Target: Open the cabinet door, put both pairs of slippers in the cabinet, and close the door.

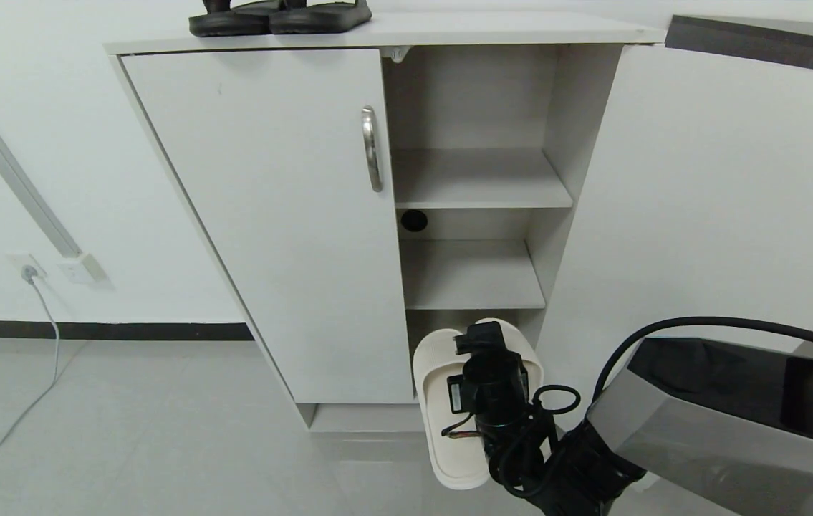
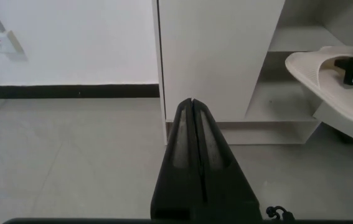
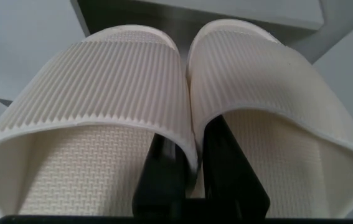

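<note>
Right pincer (image 1: 481, 344) is closed on the white slippers (image 1: 442, 401), and this pair sits closest to me. In the right wrist view one finger sits inside each slipper, and the two touching inner strap edges are clamped between them (image 3: 196, 165). The pair hangs side by side. Its long axis runs away from the pincer, toes toward the cabinet (image 1: 406, 29) and heels back toward the arm. The toes sit just in front of the bottom compartment (image 1: 435, 321), below the middle shelf (image 1: 470, 276). I judge the coming move to be a straight push along that axis into the opening. The right door (image 1: 700, 201) is swung wide and stands clear to the right of the pair. The left door (image 1: 256, 215) is shut, and its free edge bounds the opening just beside the left slipper. That edge is the tighter side, so I would bias the pair slightly right. The left wrist view shows the slipper sole (image 2: 325, 81) raised off the floor (image 2: 70, 155), about level with the compartment. The front lip of the compartment floor needs watching on entry. Left pincer (image 2: 192, 109) is closed with its fingers pressed together and holds nothing. It sits low, pointing at the cabinet base in front of the left door. The black slippers (image 1: 277, 18) lie on the cabinet top above the left door, on the left arm's side.
</note>
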`<state>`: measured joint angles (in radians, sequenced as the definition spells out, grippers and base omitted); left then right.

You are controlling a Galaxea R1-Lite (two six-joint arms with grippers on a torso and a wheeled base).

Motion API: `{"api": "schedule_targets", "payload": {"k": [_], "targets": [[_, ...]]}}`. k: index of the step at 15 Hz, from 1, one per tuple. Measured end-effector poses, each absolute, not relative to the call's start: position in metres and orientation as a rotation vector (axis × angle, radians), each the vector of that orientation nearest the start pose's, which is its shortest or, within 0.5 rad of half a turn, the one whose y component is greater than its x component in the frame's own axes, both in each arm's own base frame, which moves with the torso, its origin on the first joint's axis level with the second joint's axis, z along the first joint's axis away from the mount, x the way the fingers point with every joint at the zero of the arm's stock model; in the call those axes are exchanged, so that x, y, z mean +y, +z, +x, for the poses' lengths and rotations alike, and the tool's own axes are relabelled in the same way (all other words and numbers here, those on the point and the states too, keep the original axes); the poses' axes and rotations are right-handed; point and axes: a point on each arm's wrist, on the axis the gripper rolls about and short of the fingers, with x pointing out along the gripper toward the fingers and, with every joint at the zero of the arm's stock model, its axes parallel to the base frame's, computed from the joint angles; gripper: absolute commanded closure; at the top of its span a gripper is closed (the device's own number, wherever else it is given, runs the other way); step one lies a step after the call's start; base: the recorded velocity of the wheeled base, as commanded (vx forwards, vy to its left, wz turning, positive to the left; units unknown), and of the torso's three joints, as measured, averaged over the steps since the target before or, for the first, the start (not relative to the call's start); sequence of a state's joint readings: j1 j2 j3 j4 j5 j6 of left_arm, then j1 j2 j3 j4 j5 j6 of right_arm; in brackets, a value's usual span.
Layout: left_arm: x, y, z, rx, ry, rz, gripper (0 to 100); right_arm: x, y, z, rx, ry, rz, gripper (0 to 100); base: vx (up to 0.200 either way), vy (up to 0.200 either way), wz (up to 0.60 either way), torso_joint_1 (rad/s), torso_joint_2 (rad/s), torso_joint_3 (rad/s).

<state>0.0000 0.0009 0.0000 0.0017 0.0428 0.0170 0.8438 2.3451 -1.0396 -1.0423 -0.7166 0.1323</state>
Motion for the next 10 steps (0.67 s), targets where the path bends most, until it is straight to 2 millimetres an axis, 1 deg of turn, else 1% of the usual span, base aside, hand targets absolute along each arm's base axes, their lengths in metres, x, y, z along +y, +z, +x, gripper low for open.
{"api": "schedule_targets", "payload": {"k": [2, 3, 5, 7, 8, 10], "targets": [[0.001, 0.075, -0.023, 0.003, 0.043, 0.017, 100, 0.305, 0.041, 0.292, 0.192, 0.108, -0.056, 100, 0.0, 0.0, 0.0, 0.002, 0.0, -0.146], [0.001, 0.075, -0.023, 0.003, 0.043, 0.017, 100, 0.305, 0.044, 0.291, 0.184, 0.107, -0.057, 100, 0.0, 0.0, 0.0, 0.0, 0.0, 0.0], [0.001, 0.075, -0.023, 0.003, 0.044, 0.017, 100, 0.305, 0.058, 0.287, 0.138, 0.106, -0.05, 100, 0.0, 0.0, 0.0, 0.0, 0.0, 0.0], [0.001, 0.075, -0.023, 0.003, 0.044, 0.016, 100, 0.303, 0.074, 0.289, 0.009, 0.104, -0.011, 100, 0.0, 0.0, 0.0, 0.0, 0.0, 0.0], [0.001, 0.075, -0.023, 0.003, 0.044, 0.016, 100, 0.302, 0.077, 0.291, -0.06, 0.098, -0.002, 100, 0.0, 0.0, 0.0, 0.0, 0.0, 0.0], [0.001, 0.075, -0.023, 0.003, 0.044, 0.016, 100, 0.301, 0.068, 0.298, -0.104, 0.082, -0.022, 100, 0.0, 0.0, 0.0, 0.0, 0.0, 0.0]]}}
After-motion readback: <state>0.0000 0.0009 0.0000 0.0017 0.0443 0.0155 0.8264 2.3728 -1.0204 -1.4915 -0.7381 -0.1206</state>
